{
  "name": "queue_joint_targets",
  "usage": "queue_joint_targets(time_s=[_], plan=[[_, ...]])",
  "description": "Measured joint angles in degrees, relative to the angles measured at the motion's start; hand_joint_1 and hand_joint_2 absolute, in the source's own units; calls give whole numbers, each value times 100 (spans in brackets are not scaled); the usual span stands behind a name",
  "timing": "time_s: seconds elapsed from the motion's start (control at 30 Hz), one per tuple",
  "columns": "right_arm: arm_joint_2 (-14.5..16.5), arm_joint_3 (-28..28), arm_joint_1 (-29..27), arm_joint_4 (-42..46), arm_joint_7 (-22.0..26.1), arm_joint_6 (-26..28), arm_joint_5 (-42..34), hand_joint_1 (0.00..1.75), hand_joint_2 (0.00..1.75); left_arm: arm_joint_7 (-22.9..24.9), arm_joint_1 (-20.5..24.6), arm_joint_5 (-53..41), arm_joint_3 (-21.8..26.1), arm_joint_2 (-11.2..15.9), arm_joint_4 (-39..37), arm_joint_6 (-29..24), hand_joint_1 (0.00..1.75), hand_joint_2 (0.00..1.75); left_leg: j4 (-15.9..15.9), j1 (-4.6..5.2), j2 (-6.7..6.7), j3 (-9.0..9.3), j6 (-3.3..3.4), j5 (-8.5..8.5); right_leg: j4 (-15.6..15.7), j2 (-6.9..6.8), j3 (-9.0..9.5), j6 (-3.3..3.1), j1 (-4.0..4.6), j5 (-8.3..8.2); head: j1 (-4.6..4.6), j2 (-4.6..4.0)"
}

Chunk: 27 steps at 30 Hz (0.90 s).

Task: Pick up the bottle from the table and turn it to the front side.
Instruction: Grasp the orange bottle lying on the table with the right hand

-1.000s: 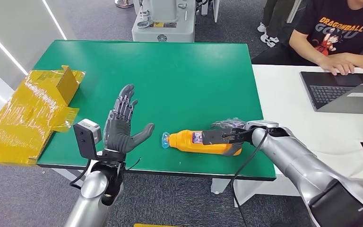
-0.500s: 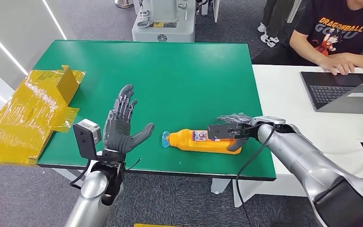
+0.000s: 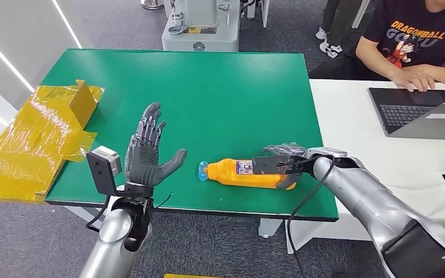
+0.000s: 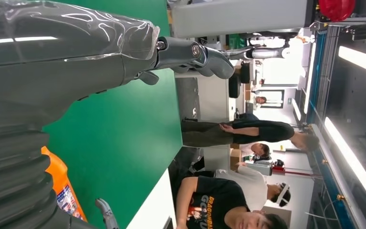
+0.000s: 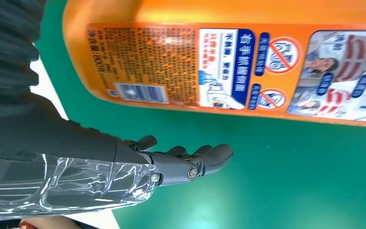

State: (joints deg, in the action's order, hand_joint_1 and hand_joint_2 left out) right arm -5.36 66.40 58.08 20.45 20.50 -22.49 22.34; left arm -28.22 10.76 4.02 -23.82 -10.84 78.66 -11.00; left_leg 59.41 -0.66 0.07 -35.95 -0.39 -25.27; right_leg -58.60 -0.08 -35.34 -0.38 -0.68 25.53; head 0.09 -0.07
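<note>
One orange bottle (image 3: 248,174) is lying beside the open, empty right robot hand (image 3: 282,160), its label reading clearly at the wrist.

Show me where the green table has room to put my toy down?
The far half of the green table, past the orange bottle and right of the yellow cardboard, is bare. The near edge is crowded: the left hand stands open there, the bottle lies beside it, and the right hand is at the bottle's base.
</note>
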Motion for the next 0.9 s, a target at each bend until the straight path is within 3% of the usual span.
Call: queue_joint_targets(time_s=[0.33, 0.9], plan=[[113, 0, -147, -21, 377, -75, -15, 0, 175, -20, 43, 92, 0, -20, 0, -36, 0, 175, 0, 0, 0, 0, 0, 0, 0, 0, 0, 0, 0, 0, 0, 0], [240, 0, -203, -61, 346, -68, 55, 0, 175, -64, 43, 187, 12, -20, 0, -126, 0, 175, 0, 0, 0, 0, 0, 0, 0, 0, 1, 0, 0, 0, 0, 0]])
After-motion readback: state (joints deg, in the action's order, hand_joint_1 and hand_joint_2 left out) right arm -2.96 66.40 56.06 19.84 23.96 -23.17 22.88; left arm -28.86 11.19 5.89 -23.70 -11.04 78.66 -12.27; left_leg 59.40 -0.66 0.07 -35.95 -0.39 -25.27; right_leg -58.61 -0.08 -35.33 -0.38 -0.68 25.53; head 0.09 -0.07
